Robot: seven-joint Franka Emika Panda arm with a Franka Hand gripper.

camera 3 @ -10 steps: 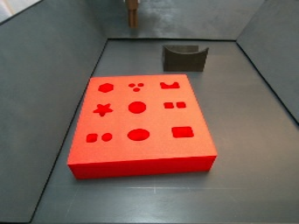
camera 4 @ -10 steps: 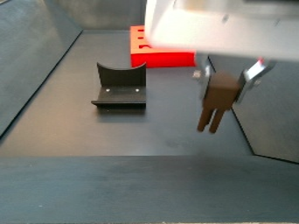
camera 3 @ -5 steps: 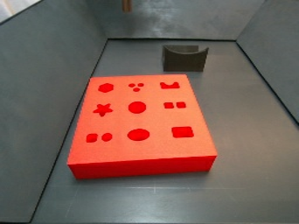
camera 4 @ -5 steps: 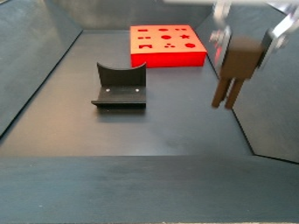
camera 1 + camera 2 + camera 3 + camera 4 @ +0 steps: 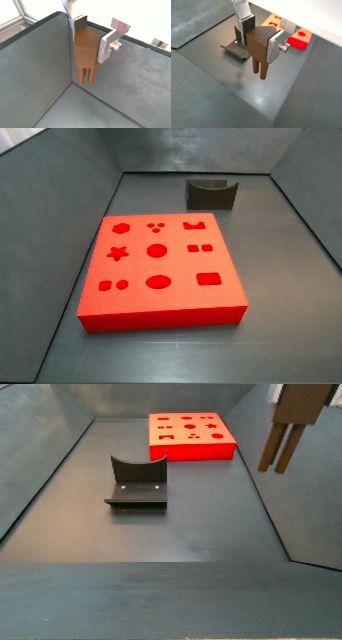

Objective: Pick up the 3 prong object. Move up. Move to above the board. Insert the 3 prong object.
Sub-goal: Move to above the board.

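My gripper (image 5: 89,44) is shut on the 3 prong object (image 5: 85,65), a brown peg with its prongs pointing down; both wrist views show it held high in the air. It also shows in a wrist view (image 5: 259,70) between the silver fingers (image 5: 273,47). In a side view the peg (image 5: 291,429) hangs at the upper right, well above the floor, with the gripper cut off by the frame edge. The red board (image 5: 160,268) lies flat on the floor, apart from the peg, and shows at the far end in a side view (image 5: 191,436). A corner of it shows in a wrist view (image 5: 299,41).
The dark fixture (image 5: 136,484) stands on the floor between the board and the near end; it also shows beyond the board in a side view (image 5: 211,194) and in a wrist view (image 5: 236,47). Grey walls enclose the floor (image 5: 201,534).
The gripper has risen with the peg: it left the top of one side view and climbed to the upper right corner of the other. The board and fixture have not moved.
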